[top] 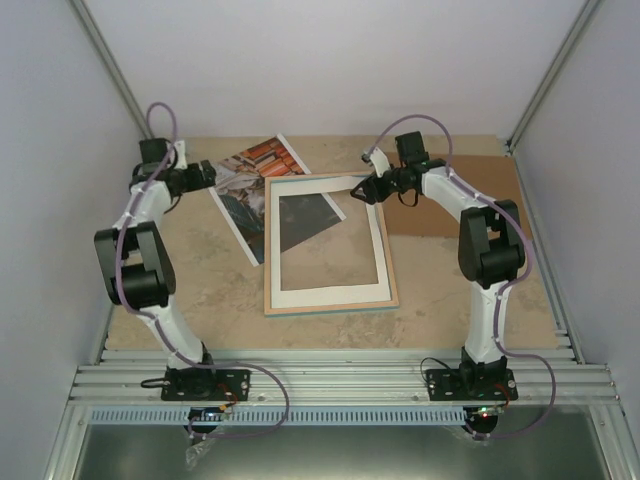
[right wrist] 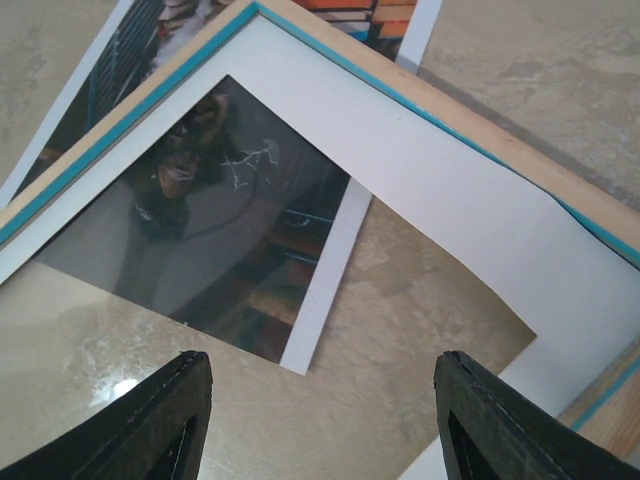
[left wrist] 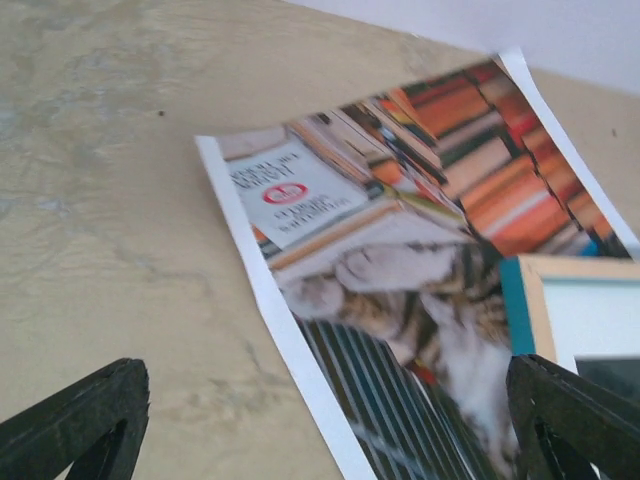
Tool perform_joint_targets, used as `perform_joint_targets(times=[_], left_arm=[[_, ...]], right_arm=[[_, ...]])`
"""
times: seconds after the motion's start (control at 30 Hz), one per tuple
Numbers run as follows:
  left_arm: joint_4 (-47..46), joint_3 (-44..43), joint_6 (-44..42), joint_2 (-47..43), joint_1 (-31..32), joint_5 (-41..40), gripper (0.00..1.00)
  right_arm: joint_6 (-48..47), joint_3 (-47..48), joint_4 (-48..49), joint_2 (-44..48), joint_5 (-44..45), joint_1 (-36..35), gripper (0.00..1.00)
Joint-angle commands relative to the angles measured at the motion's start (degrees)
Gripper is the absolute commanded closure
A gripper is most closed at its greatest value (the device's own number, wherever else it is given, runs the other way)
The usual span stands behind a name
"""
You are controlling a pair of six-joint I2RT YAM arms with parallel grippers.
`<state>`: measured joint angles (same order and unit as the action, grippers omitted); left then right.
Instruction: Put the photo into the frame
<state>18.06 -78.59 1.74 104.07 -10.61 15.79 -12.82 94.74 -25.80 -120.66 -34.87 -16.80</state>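
The photo (top: 248,178) of a tabby cat and orange-red books lies flat at the back left of the table, its right part under the frame (top: 392,285). The frame lies flat with a white mat board (top: 325,291) in it. In the left wrist view the photo (left wrist: 400,230) fills the middle and the frame's turquoise corner (left wrist: 520,300) sits on it. My left gripper (top: 212,172) (left wrist: 320,440) hovers open over the photo's left edge. My right gripper (top: 363,190) (right wrist: 325,420) is open above the frame's far right corner, over the pane, where the photo's corner (right wrist: 230,240) shows through.
A plain brown backing board (top: 450,205) lies at the back right, behind the right arm. Grey walls close the table in on three sides. A metal rail (top: 340,380) runs along the near edge by the arm bases.
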Motion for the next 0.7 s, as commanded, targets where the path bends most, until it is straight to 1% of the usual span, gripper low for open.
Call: perform_joint_targets(times=[0.0, 0.03, 0.13, 0.27, 0.33, 0.57, 0.67], left_arm=[[1.2, -8.8, 6.7, 8.5, -5.1, 12.6, 0.01], [1.7, -11.4, 6.5, 11.1, -6.0, 13.7, 0.01], [4.9, -20.4, 6.1, 19.0, -6.9, 12.4, 0.02], [5.6, -28.2, 7.4, 27.2, -6.9, 13.7, 0.09], [5.1, -30.3, 7.9, 30.4, -6.8, 14.4, 0.13], [3.8, -35.4, 8.1, 36.8, -6.3, 14.7, 0.18], [3.2, -36.4, 8.2, 38.5, -5.6, 15.7, 0.24]], right_arm=[[0.4, -1.2, 1.8, 2.7, -0.4, -1.6, 0.38], [0.6, -1.3, 1.8, 2.9, -0.5, -1.8, 0.38], [0.2, -2.5, 1.7, 3.8, -0.5, -1.9, 0.37], [-1.5, -4.1, 0.8, 5.3, 0.3, -1.8, 0.37], [-2.1, -4.7, 0.5, 6.3, 0.4, -1.5, 0.37], [-4.3, -5.0, -2.1, 8.6, 1.8, 0.0, 0.35], [-4.6, -4.8, -2.8, 9.1, 1.9, 1.0, 0.35]])
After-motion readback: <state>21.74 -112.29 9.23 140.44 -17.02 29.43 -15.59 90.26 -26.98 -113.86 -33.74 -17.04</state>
